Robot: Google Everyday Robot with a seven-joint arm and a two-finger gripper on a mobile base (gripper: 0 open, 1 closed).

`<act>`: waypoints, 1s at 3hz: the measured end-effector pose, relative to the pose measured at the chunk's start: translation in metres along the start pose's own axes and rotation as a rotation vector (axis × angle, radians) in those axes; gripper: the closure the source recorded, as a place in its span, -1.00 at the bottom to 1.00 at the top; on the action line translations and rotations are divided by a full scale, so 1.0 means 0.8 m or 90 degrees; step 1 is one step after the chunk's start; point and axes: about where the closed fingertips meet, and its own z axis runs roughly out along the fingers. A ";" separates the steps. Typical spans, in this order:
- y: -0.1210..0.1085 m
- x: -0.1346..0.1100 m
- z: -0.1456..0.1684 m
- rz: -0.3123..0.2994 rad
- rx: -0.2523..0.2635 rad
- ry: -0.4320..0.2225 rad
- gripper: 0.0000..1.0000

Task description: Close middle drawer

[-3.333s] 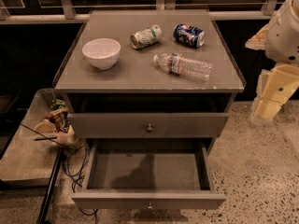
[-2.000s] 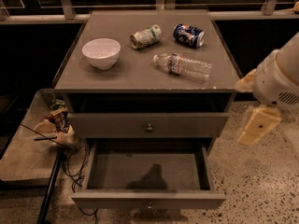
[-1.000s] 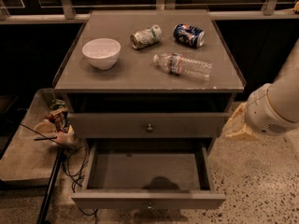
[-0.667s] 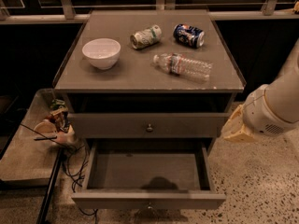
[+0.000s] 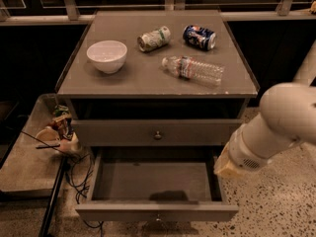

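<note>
The middle drawer point(image 5: 155, 212) is pulled far out of the grey-brown cabinet, and its shallow box point(image 5: 148, 181) is empty. Its small knob shows at the bottom edge of the view. Above it the uppermost drawer point(image 5: 123, 132) with the same round knob is pushed in. The lowest drawer is hidden under the open one. My gripper point(image 5: 226, 167) is at the end of the white arm point(image 5: 281, 122) coming in from the right. It hangs beside the open drawer's right side wall, near its back corner. Whether it touches the drawer does not show.
On the cabinet top point(image 5: 148, 75) are a white bowl point(image 5: 106, 56), a lying green-white can point(image 5: 153, 38), a lying blue can point(image 5: 199, 37) and a lying plastic bottle point(image 5: 193, 69). A low side table point(image 5: 29, 157) with small objects and cables stands at left. Speckled floor lies at right.
My arm has come down from the upper right and moved left, bringing the gripper next to the open drawer's right side. The drawer and the things on top have not moved.
</note>
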 end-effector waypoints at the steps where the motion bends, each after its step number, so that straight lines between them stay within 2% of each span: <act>1: 0.018 0.021 0.067 0.020 -0.019 -0.032 1.00; 2: 0.020 0.037 0.107 0.034 -0.006 -0.133 1.00; 3: 0.030 0.055 0.120 0.028 0.003 -0.218 1.00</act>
